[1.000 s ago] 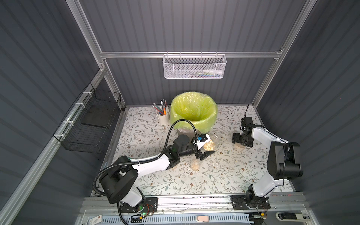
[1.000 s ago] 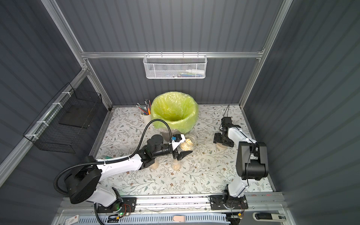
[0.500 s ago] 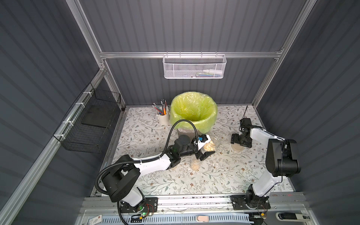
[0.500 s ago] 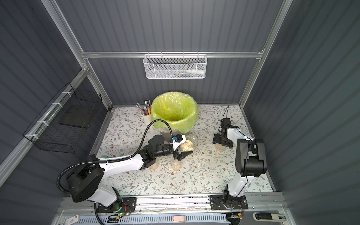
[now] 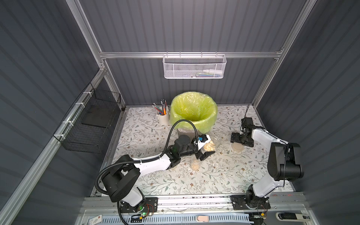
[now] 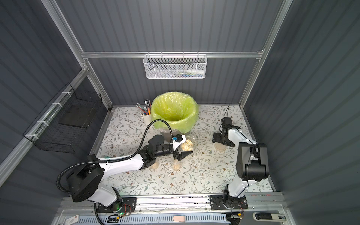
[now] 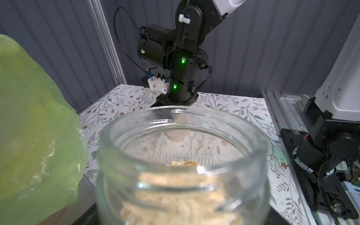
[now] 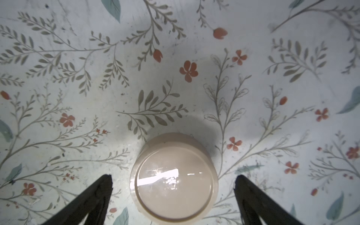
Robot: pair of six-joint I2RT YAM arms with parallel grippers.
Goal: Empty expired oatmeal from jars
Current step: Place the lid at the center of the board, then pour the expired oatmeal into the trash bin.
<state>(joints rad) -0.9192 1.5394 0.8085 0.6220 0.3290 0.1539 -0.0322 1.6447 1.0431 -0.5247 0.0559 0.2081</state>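
Over by the bin (image 5: 212,116) with its yellow-green bag, the left gripper (image 5: 208,149) has the squat jar (image 7: 183,152) clamped between its jaws, mouth uncovered. The left wrist view is filled with glass, and the oatmeal (image 7: 181,202) sits heaped in the bottom of it, a pale flaky pile. The bag bulges in right beside the jar. Whether the jar is resting on the table (image 5: 214,181) or lifted off it, I cannot tell.

Across on the other side, the right gripper (image 8: 173,177) hangs over the beige lid (image 8: 173,189), jaws spread wide. The lid lies flat on the flowered table, and both black fingers (image 8: 97,194) stand clear of it, one to each side, touching nothing.

Nearer the front, a narrow jar (image 5: 195,165) stands upright just beside the left gripper, with oatmeal in its base. A second narrow jar (image 6: 154,165) peeks out from under the left arm, also holding some flakes. Behind, a white mug (image 5: 163,119) of pencils sits just beside the bin.
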